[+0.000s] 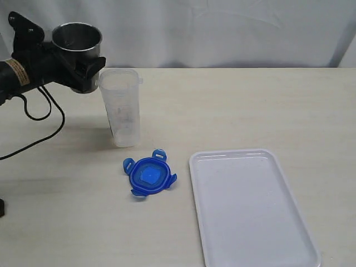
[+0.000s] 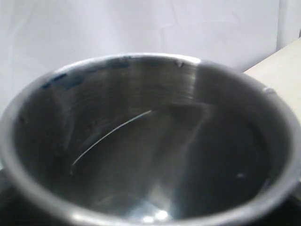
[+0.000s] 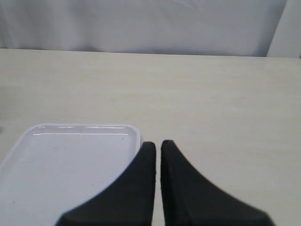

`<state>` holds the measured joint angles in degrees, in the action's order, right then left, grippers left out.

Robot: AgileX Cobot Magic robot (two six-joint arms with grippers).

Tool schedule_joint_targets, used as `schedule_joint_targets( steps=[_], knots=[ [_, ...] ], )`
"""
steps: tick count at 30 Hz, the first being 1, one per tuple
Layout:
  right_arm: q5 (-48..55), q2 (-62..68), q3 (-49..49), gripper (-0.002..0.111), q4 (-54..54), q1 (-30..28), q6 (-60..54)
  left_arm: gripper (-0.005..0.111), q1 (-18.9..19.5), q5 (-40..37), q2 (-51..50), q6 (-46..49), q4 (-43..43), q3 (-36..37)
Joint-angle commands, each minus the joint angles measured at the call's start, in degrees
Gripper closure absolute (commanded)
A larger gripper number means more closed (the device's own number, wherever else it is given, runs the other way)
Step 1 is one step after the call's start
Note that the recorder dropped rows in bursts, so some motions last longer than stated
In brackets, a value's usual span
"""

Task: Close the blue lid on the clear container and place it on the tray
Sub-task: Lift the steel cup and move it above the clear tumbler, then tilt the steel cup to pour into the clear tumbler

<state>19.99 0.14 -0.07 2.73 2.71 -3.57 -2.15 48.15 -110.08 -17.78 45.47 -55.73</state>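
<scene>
Near the rear left corner of the pale table (image 1: 250, 105), the left gripper (image 1: 82, 65) holds the grey tapered steel cup (image 1: 77, 39), its jaws wide around it. Just beside stands the tall clear plastic container (image 1: 119, 108), open on top. In front of it, toward the front edge, lies the bright blue square lid (image 1: 149, 176). The flat white rectangular tray (image 1: 250, 211) fills the front right corner. The right gripper (image 3: 158, 146) is closed and empty near the tray's rim. I think the cup should be tipped toward the container's open top, to pour into it
</scene>
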Motion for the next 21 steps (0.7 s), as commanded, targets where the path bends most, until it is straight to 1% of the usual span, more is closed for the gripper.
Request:
schedule_joint_targets(
  steps=[1,4,6,11,16,21],
  knots=[
    [-0.4,-0.1,0.1,0.104,-0.3,0.1,-0.1,0.107,-0.5,2.5,1.0,5.1,-1.2,-3.3],
    [-0.4,-0.1,0.1,0.104,-0.3,0.1,-0.1,0.107,-0.5,0.8,1.0,13.9,-1.2,-3.4],
    [-0.4,-0.1,0.1,0.104,-0.3,0.1,-0.1,0.107,-0.5,0.2,1.0,16.8,-1.2,-3.4],
    [-0.4,-0.1,0.1,0.104,-0.3,0.1,-0.1,0.107,-0.5,0.3,1.0,18.3,-1.2,-3.4],
    [-0.4,-0.1,0.1,0.104,-0.3,0.1,-0.1,0.107,-0.5,0.3,1.0,24.1,-1.2,-3.4],
    [-0.4,-0.1,0.1,0.104,-0.3,0.1,-0.1,0.107,-0.5,0.3,1.0,27.9,-1.2,-3.4]
  ],
)
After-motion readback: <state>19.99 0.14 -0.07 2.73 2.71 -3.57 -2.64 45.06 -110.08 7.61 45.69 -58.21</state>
